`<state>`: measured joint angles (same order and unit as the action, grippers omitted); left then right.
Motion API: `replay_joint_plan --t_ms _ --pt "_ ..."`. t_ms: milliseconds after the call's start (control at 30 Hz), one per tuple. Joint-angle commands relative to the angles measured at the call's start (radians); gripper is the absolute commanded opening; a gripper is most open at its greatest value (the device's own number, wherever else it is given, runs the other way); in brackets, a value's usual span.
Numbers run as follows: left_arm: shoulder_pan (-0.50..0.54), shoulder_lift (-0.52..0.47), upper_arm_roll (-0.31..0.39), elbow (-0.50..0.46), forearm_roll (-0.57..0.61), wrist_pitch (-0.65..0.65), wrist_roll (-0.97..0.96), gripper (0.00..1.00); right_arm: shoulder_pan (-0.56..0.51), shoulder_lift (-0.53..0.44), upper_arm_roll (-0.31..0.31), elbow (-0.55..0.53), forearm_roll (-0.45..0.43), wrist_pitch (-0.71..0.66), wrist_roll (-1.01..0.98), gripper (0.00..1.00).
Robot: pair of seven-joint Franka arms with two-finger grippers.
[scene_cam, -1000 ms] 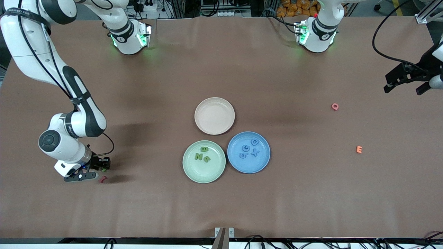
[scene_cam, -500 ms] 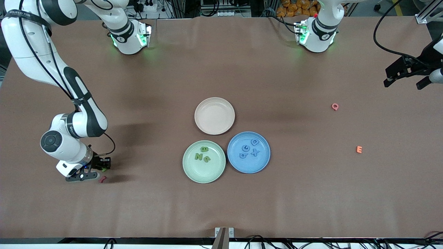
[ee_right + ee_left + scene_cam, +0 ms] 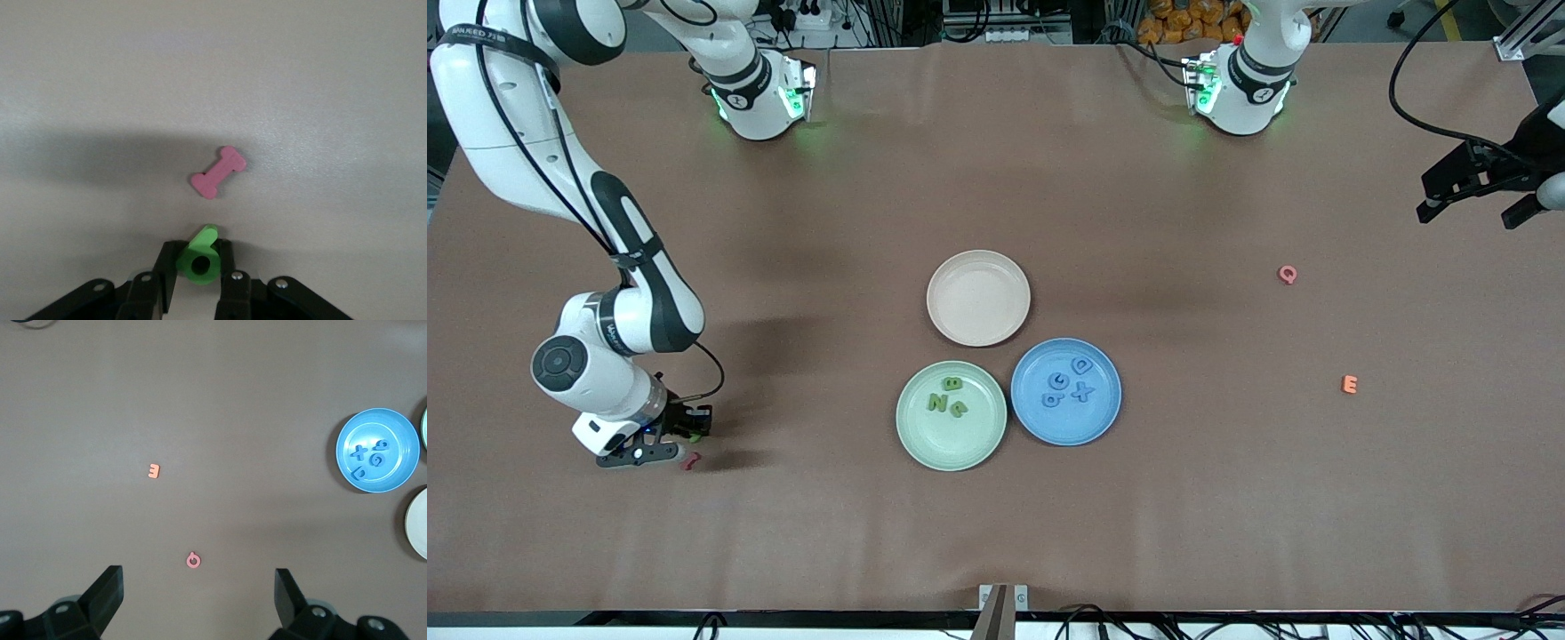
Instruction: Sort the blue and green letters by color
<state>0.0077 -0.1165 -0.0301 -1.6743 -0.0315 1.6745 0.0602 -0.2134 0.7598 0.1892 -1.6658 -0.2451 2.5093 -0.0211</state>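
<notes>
Right gripper point(image 3: 195, 283) clamps a green 6 point(image 3: 199, 257) low over the desk point(image 3: 783, 533) by a pink piece point(image 3: 218, 172), apparently bone-shaped. Left gripper point(image 3: 199, 600) waits, fingers spread.

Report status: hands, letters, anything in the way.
Right hand shut on small green foam piece, near pink bone-shaped piece. Left hand open, waiting. Green plate three letters, blue plate four. Nothing blocking.

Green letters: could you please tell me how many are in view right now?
4. Three lie in the green plate: N, B, and one more. The fourth is gripped in the right pincer.
</notes>
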Motion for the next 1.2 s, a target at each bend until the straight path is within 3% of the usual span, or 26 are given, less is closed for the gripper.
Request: replay_joint_plan --t_ms 0,600,900,1167 --pt "0.011 0.005 -0.01 0.022 0.009 -0.022 -0.005 1.0 0.012 -0.016 0.027 0.023 -0.013 -0.058 0.073 0.0" --pt "0.011 0.008 -0.008 0.021 0.015 -0.022 -0.008 1.0 0.04 -0.019 0.207 0.136 -0.014 -0.248 0.414 0.0" --pt "0.011 0.026 -0.008 0.019 0.019 -0.022 -0.01 1.0 0.173 -0.013 0.211 0.221 -0.013 -0.322 0.663 0.0" --pt "0.009 0.047 -0.01 0.027 0.027 -0.022 -0.006 1.0 0.27 -0.005 0.211 0.235 -0.016 -0.313 0.828 0.0"
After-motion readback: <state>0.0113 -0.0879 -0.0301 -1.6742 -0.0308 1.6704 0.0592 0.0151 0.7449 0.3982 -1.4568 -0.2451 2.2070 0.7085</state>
